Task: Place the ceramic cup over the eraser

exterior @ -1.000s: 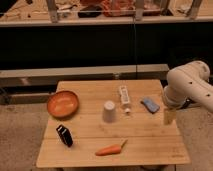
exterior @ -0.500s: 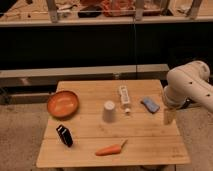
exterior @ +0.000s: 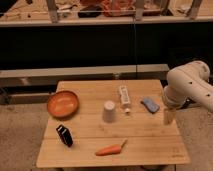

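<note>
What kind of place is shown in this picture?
Probably a robot test area: a wooden table holds a cup, an eraser and a carrot, and a white robot arm hangs its gripper at the table's edge.

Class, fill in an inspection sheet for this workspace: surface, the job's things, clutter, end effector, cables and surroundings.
Surface: wooden table, with things spread across it.
Job's things: ceramic cup stands near the middle; eraser sits at the front left, apart from the cup and not covered.
Clutter: orange bowl at the left; carrot at the front; white strip and blue piece to the right of the cup.
End effector: the end effector hangs at the table's right edge, beside the blue piece and away from cup and eraser.
Cables: a thin one hangs down behind the table.
Surroundings: dark shelving behind the table; speckled floor.
</note>
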